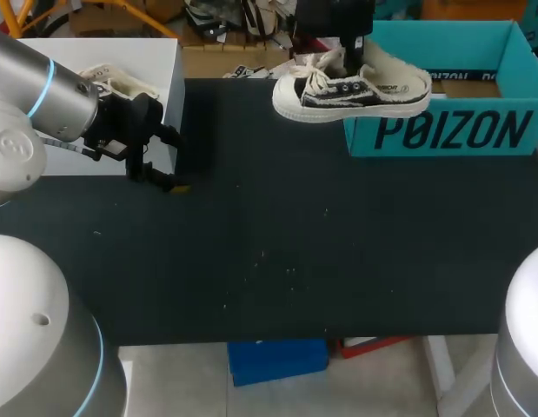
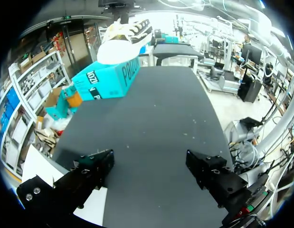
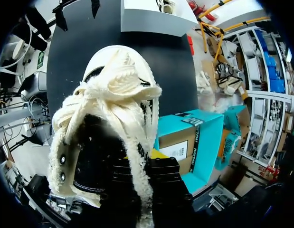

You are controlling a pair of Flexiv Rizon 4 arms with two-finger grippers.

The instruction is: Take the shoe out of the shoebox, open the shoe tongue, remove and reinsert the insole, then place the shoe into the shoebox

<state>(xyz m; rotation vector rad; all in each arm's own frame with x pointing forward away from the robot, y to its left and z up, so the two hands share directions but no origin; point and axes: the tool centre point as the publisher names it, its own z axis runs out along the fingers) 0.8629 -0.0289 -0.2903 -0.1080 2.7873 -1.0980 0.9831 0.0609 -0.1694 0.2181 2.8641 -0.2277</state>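
One canvas sneaker (image 1: 355, 91) aloft at far right, clamped in right gripper (image 1: 351, 65) — over teal shoebox (image 1: 442, 130) rim. Left gripper (image 1: 158, 176) spread apart, far left above black tabletop (image 1: 295, 243) — beside white platform (image 1: 160, 56).

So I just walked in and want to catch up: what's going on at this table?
The right gripper is shut on the black-and-cream shoe, gripping it at the opening and holding it in the air by the left end of the open teal shoebox, which stands at the far right of the black table. The left gripper is open and empty, low over the table beside a white box. Whether the shoe is coming out or going back in cannot be told.
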